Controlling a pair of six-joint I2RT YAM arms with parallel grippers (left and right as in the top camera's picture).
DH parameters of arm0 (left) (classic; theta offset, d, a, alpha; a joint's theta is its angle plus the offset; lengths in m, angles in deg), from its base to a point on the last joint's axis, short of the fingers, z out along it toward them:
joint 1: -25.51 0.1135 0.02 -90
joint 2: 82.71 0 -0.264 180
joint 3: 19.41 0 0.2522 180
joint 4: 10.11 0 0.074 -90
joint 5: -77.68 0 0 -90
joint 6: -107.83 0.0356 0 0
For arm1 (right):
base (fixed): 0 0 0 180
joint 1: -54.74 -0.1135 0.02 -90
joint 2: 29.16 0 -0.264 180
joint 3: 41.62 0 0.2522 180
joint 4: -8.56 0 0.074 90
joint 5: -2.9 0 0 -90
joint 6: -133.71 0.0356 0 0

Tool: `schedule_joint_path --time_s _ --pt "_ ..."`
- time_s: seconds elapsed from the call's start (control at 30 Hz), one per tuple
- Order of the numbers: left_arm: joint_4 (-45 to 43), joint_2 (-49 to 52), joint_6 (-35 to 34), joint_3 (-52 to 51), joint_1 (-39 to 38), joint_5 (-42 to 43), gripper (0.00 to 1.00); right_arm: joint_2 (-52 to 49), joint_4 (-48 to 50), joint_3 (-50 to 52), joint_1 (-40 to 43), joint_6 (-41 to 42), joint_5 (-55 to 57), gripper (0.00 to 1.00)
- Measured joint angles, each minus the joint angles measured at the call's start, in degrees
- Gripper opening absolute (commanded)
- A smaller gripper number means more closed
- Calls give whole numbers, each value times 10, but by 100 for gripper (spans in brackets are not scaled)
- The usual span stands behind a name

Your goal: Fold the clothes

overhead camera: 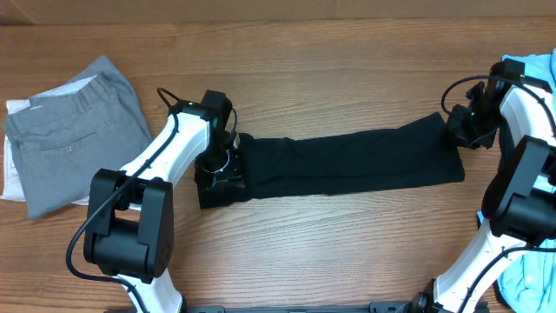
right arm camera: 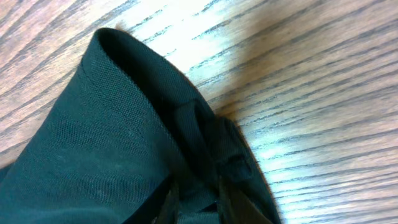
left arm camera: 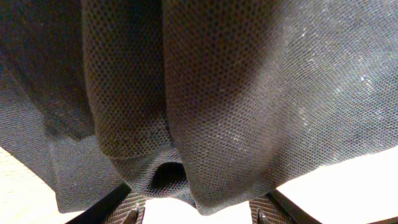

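A long black garment [overhead camera: 347,161] lies stretched flat across the middle of the wooden table. My left gripper [overhead camera: 219,172] is at its left end. In the left wrist view the black mesh cloth [left arm camera: 205,93] fills the frame and sags between the two fingers [left arm camera: 196,214], which stand wide apart. My right gripper [overhead camera: 466,130] is at the garment's right end. In the right wrist view its fingers [right arm camera: 198,205] are close together, closing on a fold of the black cloth [right arm camera: 112,143].
Folded grey trousers [overhead camera: 74,135] lie on a white garment [overhead camera: 13,165] at the far left. Light blue clothes lie at the right edge, one at the top [overhead camera: 532,69] and one at the bottom [overhead camera: 532,278]. Bare wood [overhead camera: 347,252] lies in front of the garment.
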Motion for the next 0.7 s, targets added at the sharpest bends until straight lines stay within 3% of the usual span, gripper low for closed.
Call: schedule_joint_path --time_s 0.3,0.43,0.63,0.7 --pt "-1 0 0 0 0 0 56 0 -10 -2 0 -2 0 4" --pt "-1 0 0 0 0 0 56 0 -42 -3 0 3 4 4" --pt "-1 0 0 0 0 0 56 0 -132 -5 0 79 97 5" --pt "-1 0 0 0 0 0 56 0 -137 -5 0 89 114 13"
